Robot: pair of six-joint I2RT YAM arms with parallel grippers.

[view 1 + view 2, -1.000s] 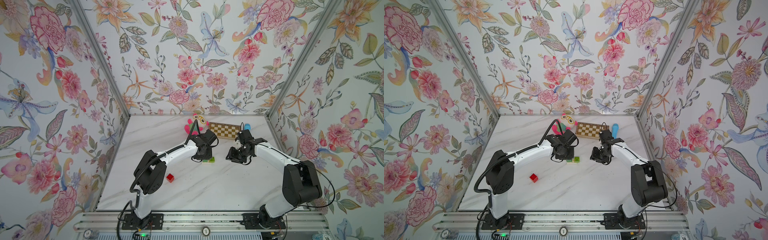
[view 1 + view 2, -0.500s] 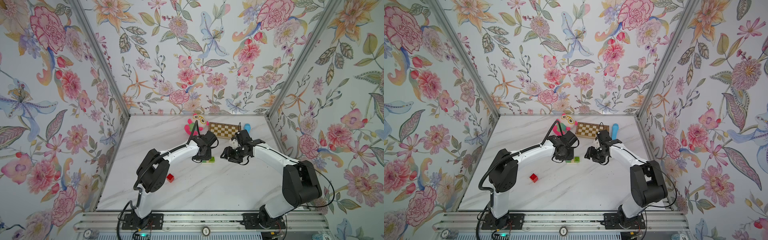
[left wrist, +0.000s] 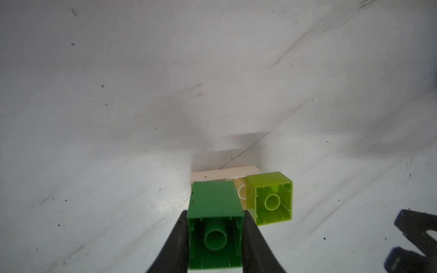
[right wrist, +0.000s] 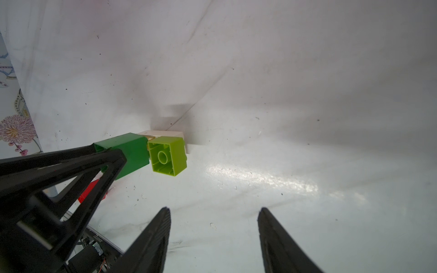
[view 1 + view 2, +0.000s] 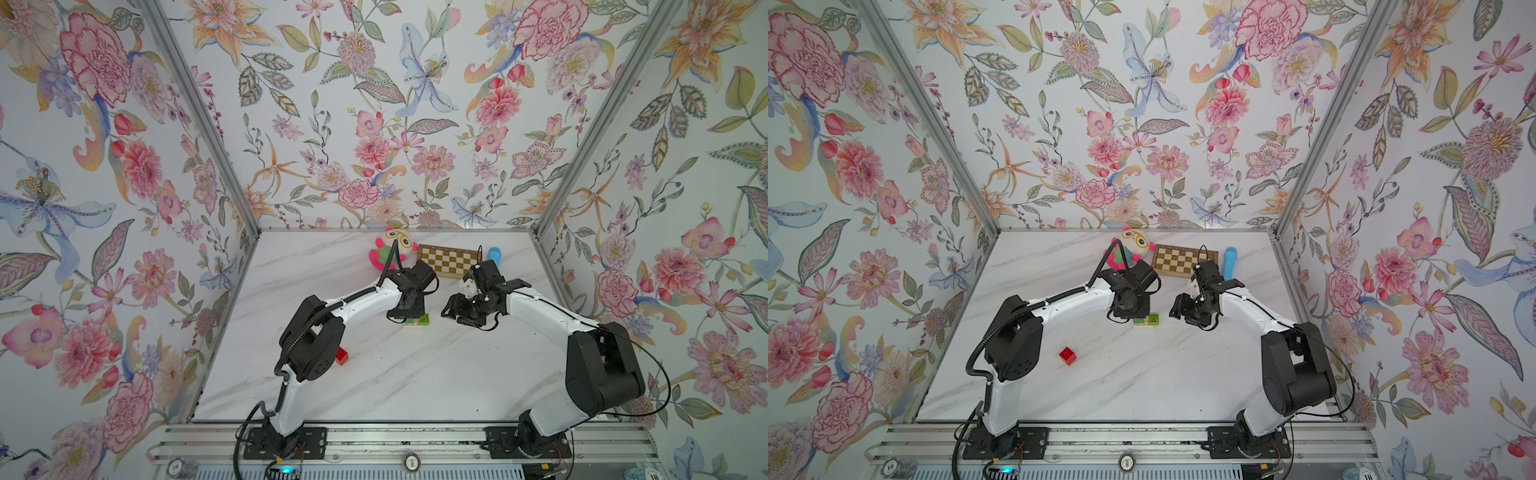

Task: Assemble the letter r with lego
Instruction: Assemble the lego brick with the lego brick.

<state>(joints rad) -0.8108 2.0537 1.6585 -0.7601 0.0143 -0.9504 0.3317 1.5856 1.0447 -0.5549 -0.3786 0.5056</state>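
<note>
top views bright, sharp | wrist views dim, soft shadows, table (image 4: 260,179) glare

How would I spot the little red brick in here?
Find the white marble table, then the left arm's big black joint. The red brick lies just beside it, alone; the other bricks, green and cream, are clustered farther back.

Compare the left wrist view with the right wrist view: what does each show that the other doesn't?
Left wrist only: the hollow underside of the dark green brick, pinched by the left gripper. Right wrist only: the right gripper open and empty, a red brick partly hidden behind the left gripper, floral wall. Both: the lime brick beside the dark green one, both against the cream brick.
</note>
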